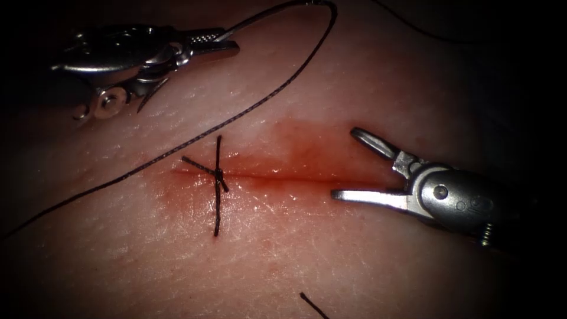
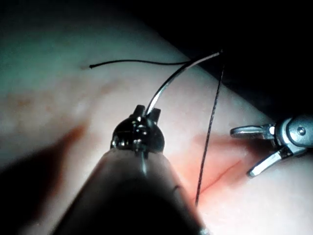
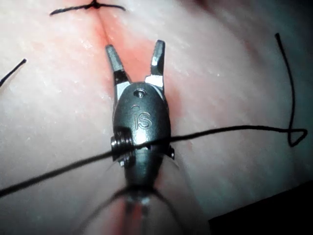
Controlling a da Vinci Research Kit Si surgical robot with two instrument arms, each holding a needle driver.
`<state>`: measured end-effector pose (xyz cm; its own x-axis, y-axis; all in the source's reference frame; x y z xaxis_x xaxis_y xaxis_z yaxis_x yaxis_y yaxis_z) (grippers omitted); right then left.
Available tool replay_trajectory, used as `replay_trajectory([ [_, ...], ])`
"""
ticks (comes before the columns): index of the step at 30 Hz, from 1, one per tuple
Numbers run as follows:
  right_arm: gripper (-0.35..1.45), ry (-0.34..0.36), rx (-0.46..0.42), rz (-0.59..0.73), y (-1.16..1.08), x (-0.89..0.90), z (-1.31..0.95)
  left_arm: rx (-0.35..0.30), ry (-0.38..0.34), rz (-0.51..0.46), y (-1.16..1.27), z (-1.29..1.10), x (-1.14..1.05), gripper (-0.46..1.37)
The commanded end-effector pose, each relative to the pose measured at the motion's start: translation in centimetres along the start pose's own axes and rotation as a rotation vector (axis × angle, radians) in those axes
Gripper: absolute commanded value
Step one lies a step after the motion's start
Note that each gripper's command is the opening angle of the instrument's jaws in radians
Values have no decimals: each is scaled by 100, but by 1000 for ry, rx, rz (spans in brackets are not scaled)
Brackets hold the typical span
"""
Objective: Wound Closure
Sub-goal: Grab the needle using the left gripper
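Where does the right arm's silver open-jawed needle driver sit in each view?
Endoscope: silver right gripper, open and empty, at the red cut's right end.
Left wrist: beside the cut, past the black thread.
Right wrist: astride the cut, facing the tied stitch.
Shared landmark: the cut.
Left gripper holds the curved needle, off the tissue.

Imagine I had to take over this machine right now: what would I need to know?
Left tool: jaws shut on the needle near one end of its curve; the needle is clear of the tissue.
Right tool: jaws open, holding nothing, poised at the right part of the cut.
Thread trails loosely from the needle across the tissue.
Done: one knotted stitch near the cut's left end.
Left: the cut to the stitch's right is unstitched.
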<state>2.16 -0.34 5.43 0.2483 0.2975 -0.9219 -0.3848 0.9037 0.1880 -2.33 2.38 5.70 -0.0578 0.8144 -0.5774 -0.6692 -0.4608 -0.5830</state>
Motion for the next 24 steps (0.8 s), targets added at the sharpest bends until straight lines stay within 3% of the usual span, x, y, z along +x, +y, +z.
replay_trajectory([
  [1, 116, 1, 2, 0, -1, 1, -1, -9, 0, 8, 0, 11, 2, -35],
  [6, 116, 1, 3, 6, -3, 2, -4, -9, 8, 24, -9, 46, 8, -35],
  [19, 116, 3, 4, 5, -7, 5, -17, -60, 31, 66, -76, 137, 21, -35],
  [24, 116, 1, 5, 4, -9, 5, -18, -67, 21, 73, -93, 158, 17, -35],
])
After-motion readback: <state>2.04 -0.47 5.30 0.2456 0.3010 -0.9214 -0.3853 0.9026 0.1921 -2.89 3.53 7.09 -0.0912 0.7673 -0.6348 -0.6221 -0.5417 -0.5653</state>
